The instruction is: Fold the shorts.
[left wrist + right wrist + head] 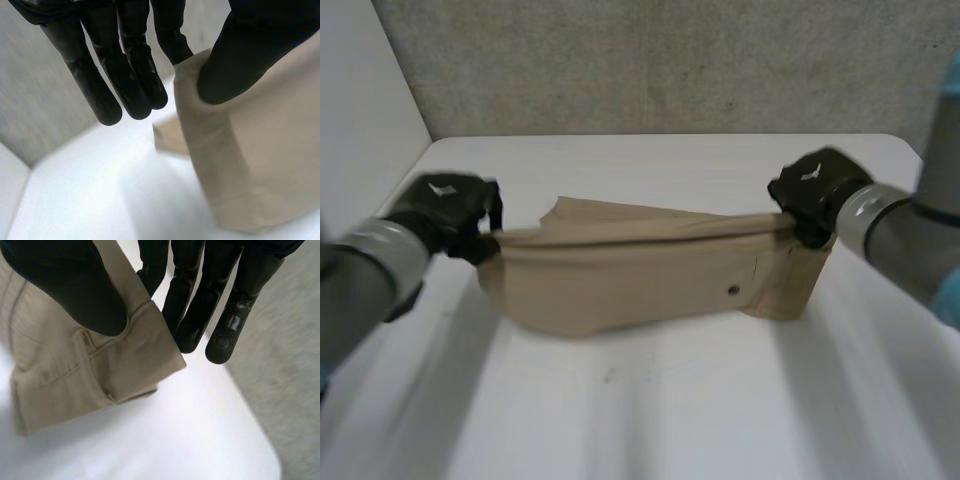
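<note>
Tabletop [650, 420] of plain white carries the work. Beige cloth shorts [640, 285] hang stretched across its middle. Their upper edge is lifted and pulled taut, and the lower part hangs free above the tabletop. The black left hand [450, 212] pinches one end of this edge between thumb and a finger, with the other fingers straight. The black right hand [815, 195] pinches the opposite end, beside a stitched seam, in the same way. One small dark button [733, 290] shows near the right end. I judge the shorts are being lifted and swung out in the air. Next, both hands should travel together and raise the held edge evenly — unequal pull would skew the fold.
</note>
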### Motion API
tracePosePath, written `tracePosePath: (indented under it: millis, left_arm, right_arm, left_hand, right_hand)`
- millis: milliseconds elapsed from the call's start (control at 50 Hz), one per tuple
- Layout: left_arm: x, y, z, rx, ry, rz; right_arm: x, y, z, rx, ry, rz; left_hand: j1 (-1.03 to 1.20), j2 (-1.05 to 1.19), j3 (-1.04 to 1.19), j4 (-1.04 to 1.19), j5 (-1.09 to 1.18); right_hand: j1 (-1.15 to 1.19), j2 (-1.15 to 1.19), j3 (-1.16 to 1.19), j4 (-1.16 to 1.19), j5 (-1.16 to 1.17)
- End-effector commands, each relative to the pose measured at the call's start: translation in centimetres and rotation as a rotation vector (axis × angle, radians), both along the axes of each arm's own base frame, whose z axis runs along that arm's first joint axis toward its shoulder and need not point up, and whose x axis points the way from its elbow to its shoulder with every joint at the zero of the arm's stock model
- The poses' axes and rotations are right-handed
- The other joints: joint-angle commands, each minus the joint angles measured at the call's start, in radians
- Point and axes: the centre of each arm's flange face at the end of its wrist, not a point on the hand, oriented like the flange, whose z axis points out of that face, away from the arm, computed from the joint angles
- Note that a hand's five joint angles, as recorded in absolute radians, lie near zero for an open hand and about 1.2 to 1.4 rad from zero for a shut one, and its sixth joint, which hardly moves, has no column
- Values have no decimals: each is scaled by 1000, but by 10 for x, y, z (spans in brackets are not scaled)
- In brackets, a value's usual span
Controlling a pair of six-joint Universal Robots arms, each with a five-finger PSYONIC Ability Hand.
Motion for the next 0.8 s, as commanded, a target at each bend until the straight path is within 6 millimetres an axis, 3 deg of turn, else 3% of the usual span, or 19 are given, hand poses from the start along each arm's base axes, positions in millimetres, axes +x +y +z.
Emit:
tracePosePath:
  millis: [20,100,160,220,240,260,280,320,340,380,460,540,620,720,740,760,780,800]
  left_arm:
    - [-25,-59,-55,37,-144,88]
    - [-41,-90,-36,-87,-87,88]
    - [-59,-111,5,-282,7,82]
    - [-74,-123,64,-557,150,79]
    - [-77,-125,79,-630,190,79]
    - [-81,-125,95,-707,229,77]
    - [-81,-120,134,-885,320,93]
    - [-76,-113,164,-1004,388,107]
    - [-72,-100,195,-1124,460,110]
    - [-68,-93,209,-1181,499,124]
    - [-67,-96,200,-1141,496,157]
    - [-70,-104,158,-1006,435,147]
    - [-69,-108,111,-872,378,142]
    - [-67,-103,47,-704,286,132]
    - [-68,-100,22,-642,252,117]
    - [-69,-96,6,-603,230,102]
    - [-71,-94,-5,-576,217,87]
    - [-71,-92,-19,-544,198,78]
  right_arm:
    - [14,-32,-41,16,15,-31]
    - [25,-55,-34,-121,-59,-33]
    - [33,-71,-14,-275,-135,-29]
    - [42,-90,31,-549,-257,-21]
    - [44,-95,63,-706,-326,-24]
    - [44,-95,81,-787,-362,-23]
    - [44,-94,97,-855,-394,-19]
    - [43,-89,133,-1024,-473,-9]
    - [42,-88,141,-1062,-491,-10]
    - [42,-85,150,-1093,-512,-5]
    - [42,-85,143,-1031,-511,0]
    - [42,-87,115,-873,-459,-3]
    - [43,-89,72,-700,-387,-10]
    - [42,-89,-1,-474,-279,-17]
    - [42,-89,-11,-444,-264,-18]
    - [42,-88,-22,-411,-249,-20]
    - [41,-85,-46,-336,-215,-22]
    - [40,-83,-55,-308,-201,-23]
  left_hand:
    - [286,199,205,198,252]
    - [286,199,205,198,252]
    - [286,199,205,198,252]
    - [286,199,205,198,252]
    - [286,199,205,198,252]
    - [286,199,205,198,252]
    - [286,199,205,198,252]
    - [286,199,205,198,252]
    - [286,199,205,198,252]
    - [286,199,205,198,252]
    - [286,199,205,198,252]
    - [286,199,205,198,252]
    - [286,199,205,198,252]
    - [286,199,205,198,252]
    - [286,199,205,198,252]
    - [286,199,205,198,252]
    - [286,199,205,198,252]
    - [286,199,205,198,252]
  right_hand:
    - [446,217,223,205,243]
    - [446,217,223,205,243]
    - [446,217,223,205,243]
    - [446,217,223,205,243]
    - [446,217,223,205,243]
    - [446,217,223,205,243]
    - [446,217,223,205,243]
    - [446,217,223,205,243]
    - [446,217,223,205,243]
    - [446,217,223,205,243]
    - [446,217,223,205,243]
    - [446,217,223,205,243]
    - [446,217,223,205,243]
    - [446,217,223,205,243]
    - [446,217,223,205,243]
    - [446,217,223,205,243]
    - [446,217,223,205,243]
    - [446,217,223,205,243]
